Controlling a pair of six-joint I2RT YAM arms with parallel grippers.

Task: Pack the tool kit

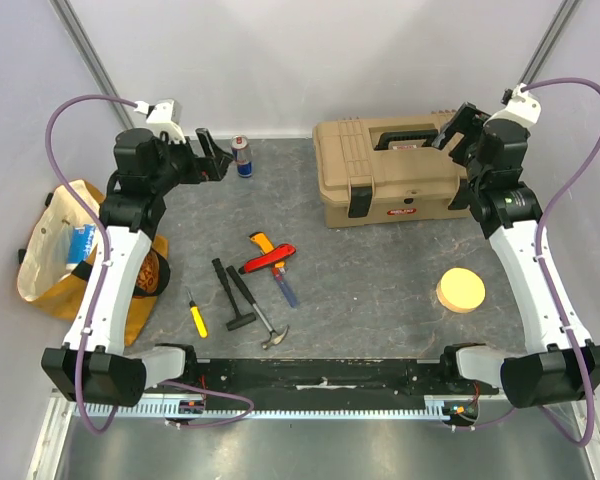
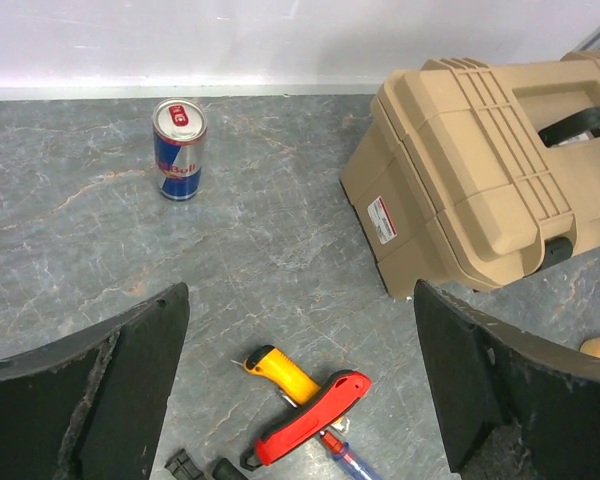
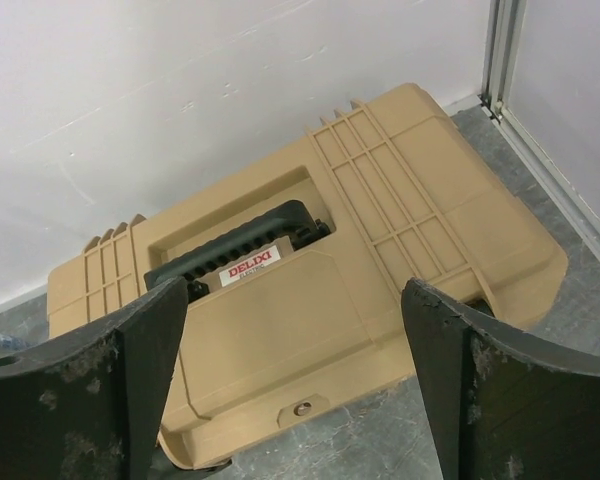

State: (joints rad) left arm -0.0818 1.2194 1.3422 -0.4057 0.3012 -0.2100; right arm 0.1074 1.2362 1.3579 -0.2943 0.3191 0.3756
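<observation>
A tan toolbox (image 1: 395,170) with a black handle stands shut at the back right; it also shows in the left wrist view (image 2: 490,170) and the right wrist view (image 3: 320,290). Loose tools lie mid-table: a red folding knife (image 1: 268,259) across a yellow-handled tool (image 1: 263,242), a blue-handled screwdriver (image 1: 285,289), a hammer (image 1: 255,310), a black tool (image 1: 225,285) and a small yellow screwdriver (image 1: 196,317). My left gripper (image 1: 212,155) is open and empty, raised at the back left. My right gripper (image 1: 458,128) is open and empty above the toolbox's right end.
A Red Bull can (image 1: 243,157) stands at the back, left of the toolbox. A round yellow sponge (image 1: 461,290) lies at the right. A bag (image 1: 65,250) with clutter sits at the table's left edge. White walls close the back.
</observation>
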